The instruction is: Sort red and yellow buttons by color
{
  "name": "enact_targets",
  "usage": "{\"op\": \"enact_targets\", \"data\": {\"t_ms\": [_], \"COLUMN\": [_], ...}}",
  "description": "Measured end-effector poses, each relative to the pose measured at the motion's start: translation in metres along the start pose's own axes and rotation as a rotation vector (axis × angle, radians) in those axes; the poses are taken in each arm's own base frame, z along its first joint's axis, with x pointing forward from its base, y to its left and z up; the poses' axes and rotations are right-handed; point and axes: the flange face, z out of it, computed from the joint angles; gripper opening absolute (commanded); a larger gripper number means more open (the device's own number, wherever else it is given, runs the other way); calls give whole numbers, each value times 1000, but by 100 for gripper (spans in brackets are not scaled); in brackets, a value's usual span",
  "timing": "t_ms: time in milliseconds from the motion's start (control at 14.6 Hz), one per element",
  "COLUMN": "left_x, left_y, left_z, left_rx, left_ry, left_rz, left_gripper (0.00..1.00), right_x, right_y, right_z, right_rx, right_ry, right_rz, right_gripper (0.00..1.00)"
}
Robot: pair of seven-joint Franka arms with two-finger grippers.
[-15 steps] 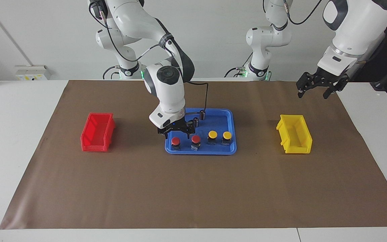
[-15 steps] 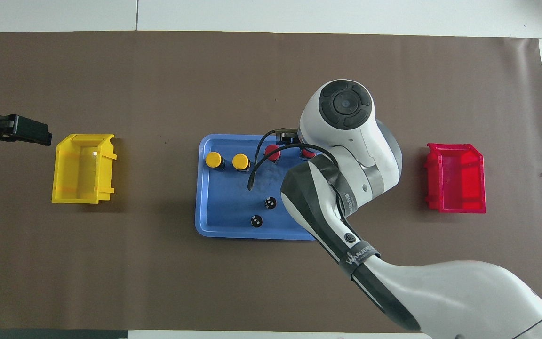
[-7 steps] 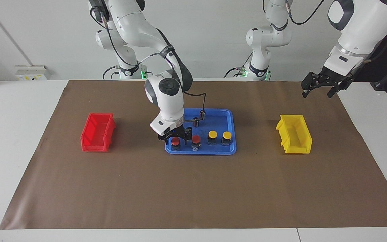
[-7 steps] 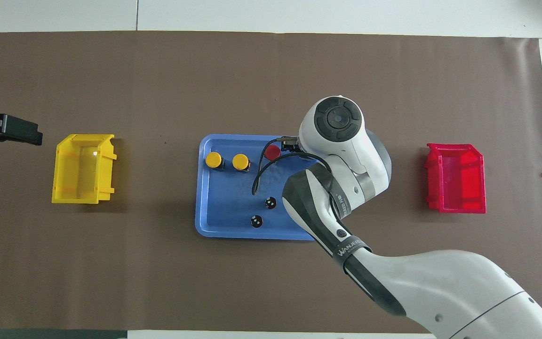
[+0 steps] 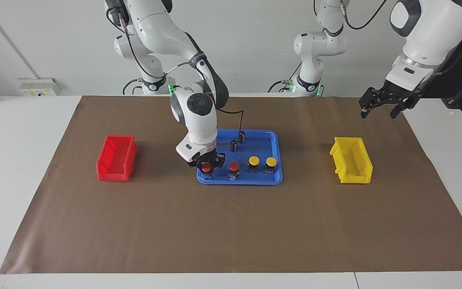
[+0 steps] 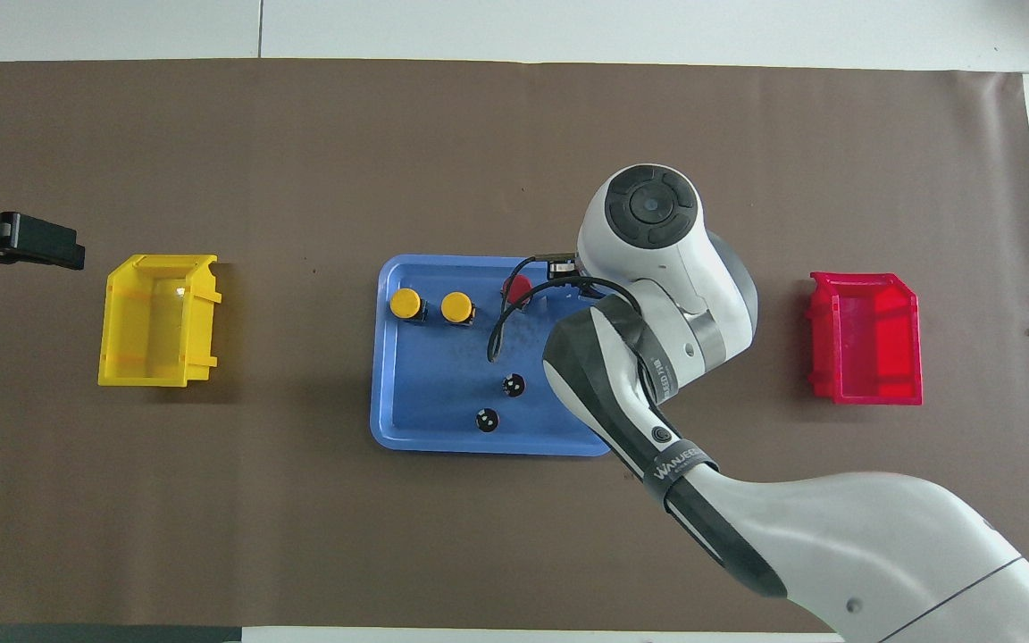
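Note:
Four buttons stand in a row on the blue tray. My right gripper is down at the row's end toward the right arm's end of the table and is shut on a red button. The second red button stands beside it, then the two yellow buttons. In the overhead view the right wrist hides the gripped button; the other red button and both yellow ones show. My left gripper is open and waits in the air beside the yellow bin.
Two small dark cylinders with white-dotted black tops stand in the tray nearer to the robots. A red bin sits on the brown mat toward the right arm's end, the yellow bin toward the left arm's end.
My right gripper came down over the end red button and its fingers closed on it. My left gripper hardly moved.

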Motion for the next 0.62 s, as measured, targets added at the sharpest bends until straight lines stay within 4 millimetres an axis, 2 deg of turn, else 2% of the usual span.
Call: {"op": "enact_targets", "data": {"t_ms": [68,137,274,342,411,479,616], "left_x": [-1,-5,-18,-25,-31,-33,-32], "left_y": [26,64,146,182,212,232,250], "left_z": [16,36,78,99,119,136,170], "left_rx": [-4,-11,-30,-37,-42,-46,-48], "left_ry": [15,25,32,24,18,13,1], "left_rz": [-12,-33,-69,-83,-91,-92,-81], "left_gripper": [97,97,87,82,77,75,71], "right_x": [10,17,18,12,3,-9,-31], "right_y": [15,38,106,147,189,225,280], "right_z": [-23,-51,-99,-118,-130,-134,-118], "right_rx": [-4,-3,-9,-10,-7,-1,13], "right_ry": [-8,-8,-26,-44,-57,-67,-79], "right_rz": [-15,-40,-96,-131,-158,-176,-206], "right_gripper": [18,18,19,19,19,20,20]}}
